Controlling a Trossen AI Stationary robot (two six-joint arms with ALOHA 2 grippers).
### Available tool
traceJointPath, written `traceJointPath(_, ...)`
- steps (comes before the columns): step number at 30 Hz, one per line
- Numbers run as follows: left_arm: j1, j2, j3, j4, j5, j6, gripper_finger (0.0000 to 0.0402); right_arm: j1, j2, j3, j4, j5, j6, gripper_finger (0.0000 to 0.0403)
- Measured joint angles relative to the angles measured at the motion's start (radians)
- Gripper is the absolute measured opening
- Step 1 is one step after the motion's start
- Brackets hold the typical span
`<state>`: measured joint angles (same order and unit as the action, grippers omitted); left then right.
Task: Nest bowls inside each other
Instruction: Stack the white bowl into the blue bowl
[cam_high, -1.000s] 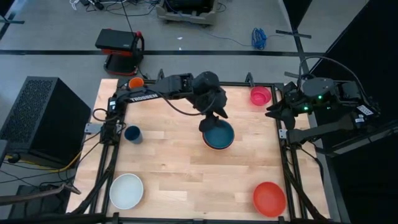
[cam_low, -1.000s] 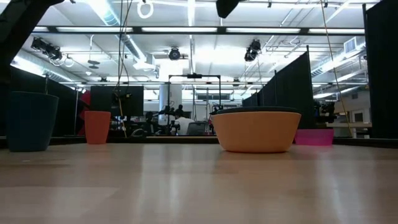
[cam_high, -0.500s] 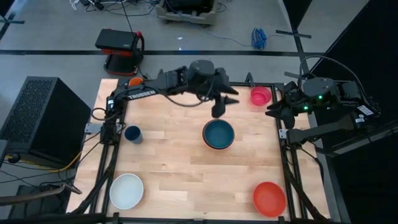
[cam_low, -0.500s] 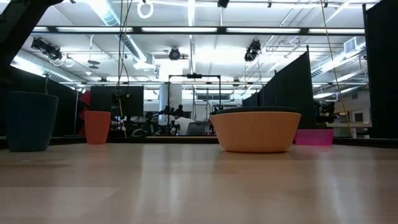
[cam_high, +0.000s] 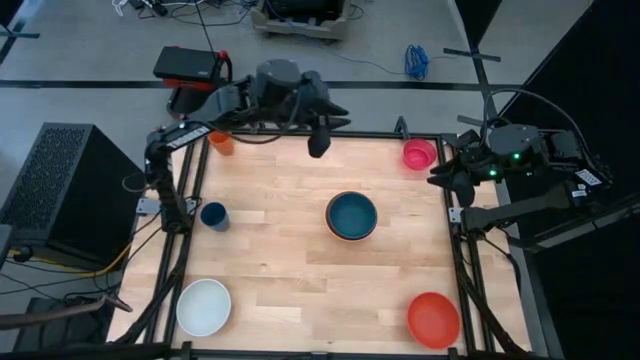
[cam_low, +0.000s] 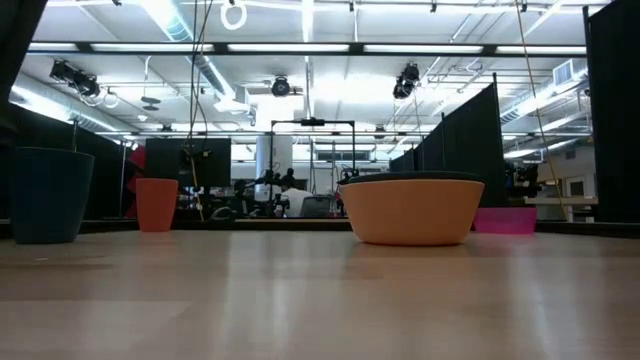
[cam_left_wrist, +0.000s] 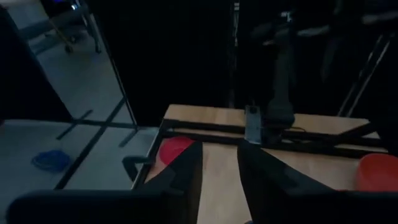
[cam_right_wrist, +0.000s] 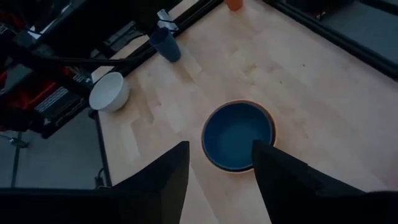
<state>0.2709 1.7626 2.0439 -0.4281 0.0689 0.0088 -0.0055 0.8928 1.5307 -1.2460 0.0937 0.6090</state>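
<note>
Bright ceiling strip lights (cam_low: 300, 45) flood the room evenly, leaving soft glare on the surface (cam_low: 320, 300) and faint shadows. The left wrist view is dim and blurred.

No lettering can be read anywhere (the left arm's (cam_high: 185, 136) white marking is illegible).

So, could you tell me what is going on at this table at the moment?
The robot is nesting bowls. The round dark teal plastic bowl sits inside the orange plastic bowl mid-table. The left gripper holds nothing and hangs over the table's far edge. The right gripper waits off the right side, jaws open. The white, red and small pink plastic bowls lie separate.
</note>
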Motion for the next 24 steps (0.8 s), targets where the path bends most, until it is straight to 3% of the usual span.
traceJointPath(11,-0.023,-0.071,-0.305,0.515,-0.083,-0.120,0.0059,0.000,0.000,0.000,0.023,0.016,-0.014,0.0153)
traceJointPath(15,-0.025,-0.073,-0.491,0.782,-0.088,-0.200,0.0052,0.000,0.000,0.000,0.024,0.009,0.001,0.0159)
traceJointPath(24,-0.027,-0.240,-0.825,0.791,-0.117,-0.254,0.0038,0.000,-0.002,0.000,0.024,0.001,-0.001,0.0160)
